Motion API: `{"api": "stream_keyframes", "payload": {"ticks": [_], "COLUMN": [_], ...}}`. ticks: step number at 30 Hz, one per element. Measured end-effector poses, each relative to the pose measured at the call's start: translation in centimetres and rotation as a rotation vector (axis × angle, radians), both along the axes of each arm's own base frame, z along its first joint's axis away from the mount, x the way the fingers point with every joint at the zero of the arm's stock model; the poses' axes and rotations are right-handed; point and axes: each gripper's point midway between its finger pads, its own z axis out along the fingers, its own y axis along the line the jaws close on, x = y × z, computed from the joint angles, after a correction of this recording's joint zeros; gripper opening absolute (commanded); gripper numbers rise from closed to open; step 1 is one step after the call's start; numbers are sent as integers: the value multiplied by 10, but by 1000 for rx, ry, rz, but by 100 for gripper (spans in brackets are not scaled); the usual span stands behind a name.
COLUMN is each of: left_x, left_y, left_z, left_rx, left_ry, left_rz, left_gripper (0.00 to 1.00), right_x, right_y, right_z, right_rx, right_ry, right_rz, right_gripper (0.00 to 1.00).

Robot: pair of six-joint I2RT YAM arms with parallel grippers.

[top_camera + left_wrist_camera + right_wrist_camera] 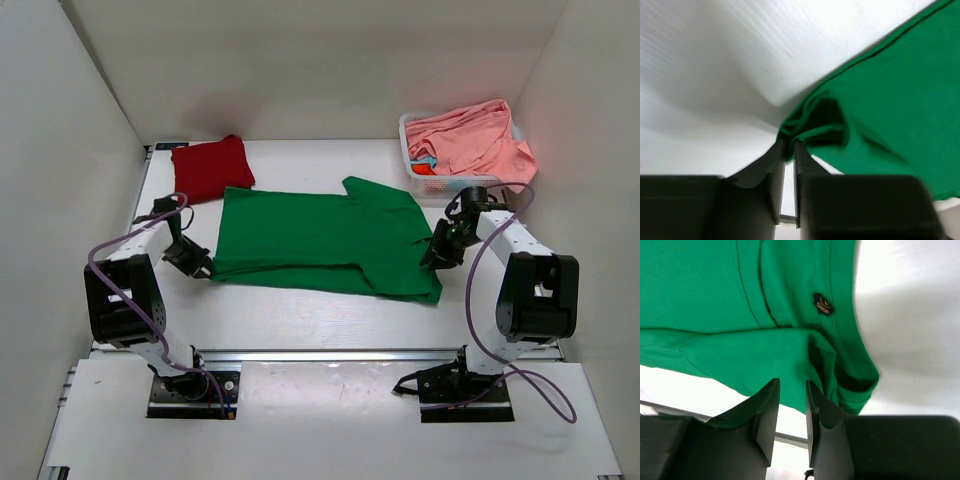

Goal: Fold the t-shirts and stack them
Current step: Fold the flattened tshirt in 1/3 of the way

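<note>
Presently, the green shirt (pixel 320 235) lies spread at the middle of the table (pixel 300 325), its near part folded over on itself. The red shirt (pixel 212 168) sits folded at the far left, just touching the green one's corner. The pink shirt (pixel 470 140) is heaped loose in the basket (pixel 440 186) at the far right.

Left gripper (pixel 788 145): at the green shirt's near left corner. The jaws are almost closed, and a bunched fold of the hem is pinched at their tips.

Right gripper (pixel 792 385): at the shirt's right edge, near the basket. The jaws stand partly apart, and the doubled hem lies flat behind the gap, not gathered between them. Whether the tips touch the cloth cannot be told. A small dark label (pixel 823 305) shows on the cloth beyond.
</note>
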Motion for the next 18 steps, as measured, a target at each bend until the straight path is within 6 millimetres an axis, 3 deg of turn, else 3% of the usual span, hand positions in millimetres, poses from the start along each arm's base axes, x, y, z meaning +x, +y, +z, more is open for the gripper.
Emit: {"api": "stream_keyframes", "payload": {"ticks": [4, 8, 11, 15, 18], "left_x": [9, 51, 69, 73, 61], "left_y": [6, 8, 7, 3, -3], "left_z": [3, 19, 27, 27, 16], "left_rx": [9, -5, -18, -44, -63], "left_ry": [-23, -136, -192, -207, -172], "left_rz": [12, 14, 16, 21, 20], "left_gripper": [32, 35, 36, 38, 38], "right_x": [-6, -14, -14, -13, -13], "right_y": [1, 6, 8, 11, 11], "right_z": [-3, -6, -4, -2, -2], "right_rx": [3, 16, 20, 26, 26], "right_ry": [6, 18, 9, -5, -9], "right_rz": [3, 13, 18, 26, 23], "right_gripper": [25, 25, 25, 26, 25]}}
